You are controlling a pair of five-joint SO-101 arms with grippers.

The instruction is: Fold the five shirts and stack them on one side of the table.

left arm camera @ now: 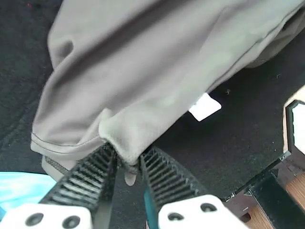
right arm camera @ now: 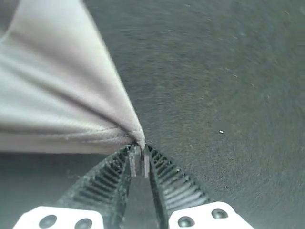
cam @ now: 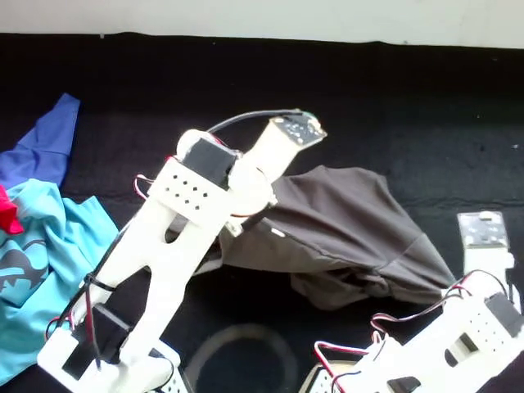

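Observation:
A grey shirt (cam: 344,229) lies bunched on the black table (cam: 246,74), partly lifted at both ends. My left gripper (left arm camera: 128,160) is shut on a fold of the grey shirt (left arm camera: 157,62) at its left edge, near a white tag (left arm camera: 205,107). In the high view the left arm (cam: 188,229) stretches from the front left up to that edge. My right gripper (right arm camera: 139,155) is shut on a stretched corner of the grey shirt (right arm camera: 52,95), just above the table. The right arm (cam: 467,327) stands at the front right, by the shirt's right tip.
A teal shirt (cam: 49,262) lies crumpled at the left edge, with a blue shirt (cam: 45,147) behind it and a red bit (cam: 6,209) between them. A faint ring (cam: 241,356) marks the table front. The far half of the table is bare black cloth.

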